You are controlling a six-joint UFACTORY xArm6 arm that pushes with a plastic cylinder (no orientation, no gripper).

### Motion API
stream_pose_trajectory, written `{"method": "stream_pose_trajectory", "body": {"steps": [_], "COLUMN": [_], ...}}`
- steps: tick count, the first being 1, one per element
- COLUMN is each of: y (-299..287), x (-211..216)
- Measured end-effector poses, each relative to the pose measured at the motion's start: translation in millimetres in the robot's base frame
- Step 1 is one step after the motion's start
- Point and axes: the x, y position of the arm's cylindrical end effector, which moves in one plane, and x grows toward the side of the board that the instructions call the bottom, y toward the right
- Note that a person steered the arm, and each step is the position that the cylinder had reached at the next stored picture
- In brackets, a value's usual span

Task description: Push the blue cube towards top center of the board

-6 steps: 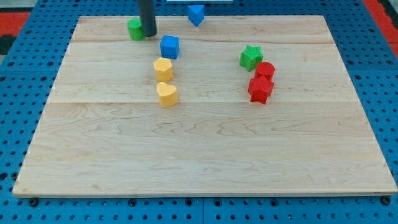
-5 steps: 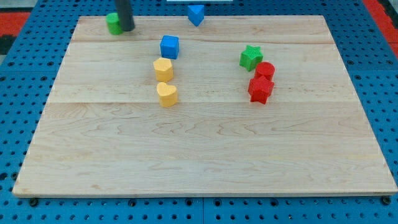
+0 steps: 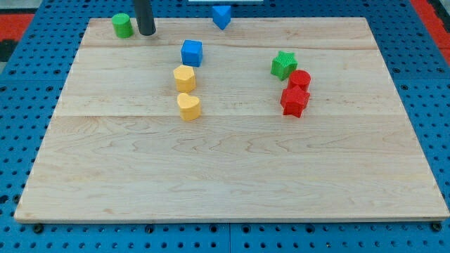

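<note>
The blue cube sits on the wooden board in the upper middle-left part. My tip is at the view's top left, up and to the left of the blue cube and apart from it. A green cylinder stands just left of my tip, with a small gap between them.
A blue triangular block lies at the top centre edge. A yellow hexagonal block and a yellow heart-shaped block sit below the blue cube. A green star, a red cylinder and a red star cluster on the right.
My tip swept left along the top edge and pushed the green cylinder left towards the top left corner. The cylinder now stands slightly apart from my tip. The blue cube has not moved.
</note>
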Motion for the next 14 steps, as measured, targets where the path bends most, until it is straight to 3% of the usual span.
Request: {"method": "stream_pose_trajectory", "body": {"steps": [3, 5, 6, 9, 11, 14], "y": [34.0, 33.5, 53.8, 96.0, 106.5, 190.3], "x": [0.8, 90.3, 95.4, 44.2, 34.6, 6.6]}}
